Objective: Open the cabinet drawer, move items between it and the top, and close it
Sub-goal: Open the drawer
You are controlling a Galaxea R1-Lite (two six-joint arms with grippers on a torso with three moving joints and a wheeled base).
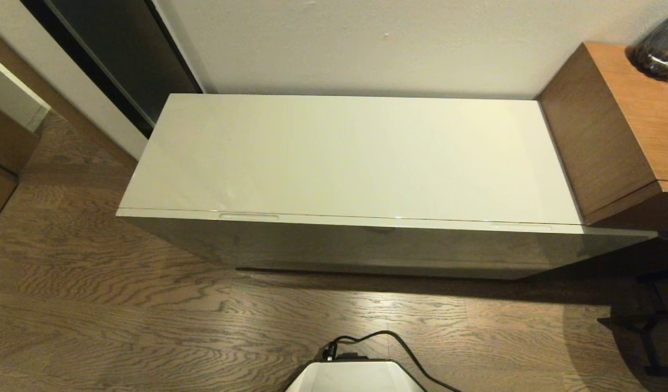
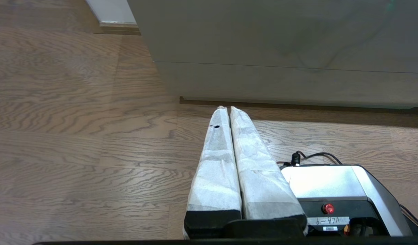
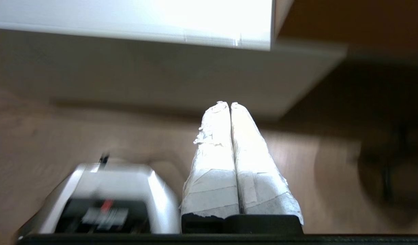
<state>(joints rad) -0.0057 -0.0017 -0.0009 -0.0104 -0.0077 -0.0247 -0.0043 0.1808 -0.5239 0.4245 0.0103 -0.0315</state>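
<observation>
— Wooden floor (image 1: 121,305) runs wide before the cabinet (image 1: 366,250); its top (image 1: 344,158) butts a brown unit (image 1: 611,130) rightward. Drawer?
— Flush closed, contents hidden. Left pincer (image 2: 226,109) and right pincer (image 3: 226,103) hang before its front, both pressed together, holding nothing.

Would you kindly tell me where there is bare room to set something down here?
The whole cream cabinet top lies bare, from the wall behind to its front edge. Only the right end is hemmed in, by the brown wooden unit.
</observation>
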